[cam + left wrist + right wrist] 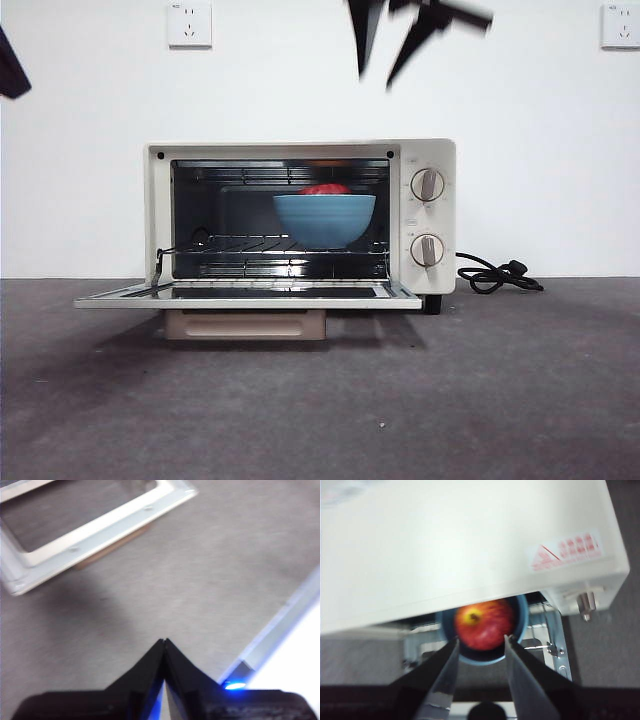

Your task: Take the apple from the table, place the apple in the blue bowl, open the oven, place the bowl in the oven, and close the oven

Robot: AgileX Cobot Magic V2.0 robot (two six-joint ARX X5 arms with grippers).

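The glossy ridged bowl [324, 220] is seen on the wire rack inside the cream oven [300, 215], its door [247, 294] folded flat; the streaked apple [484, 623] lies in it, mostly hidden from the front; the right gripper [481, 645] is held above, jaws apart; the left gripper [164, 647] is closed over the matte table [200, 580], blurred.

— Oven [300, 215]: smooth cream-painted casing, faintly glossy; dark glass in the lowered door; bare metal wire rack [270, 243] inside, shiny

— Blue bowl [325, 220]: glossy, smooth glaze-like finish; apple [484, 623] waxy-skinned, with a soft sheen

— Table [400, 400]: matt grey, slightly mottled

— Black cord [497, 275]: rubbery looking; jaws of both grippers matt black
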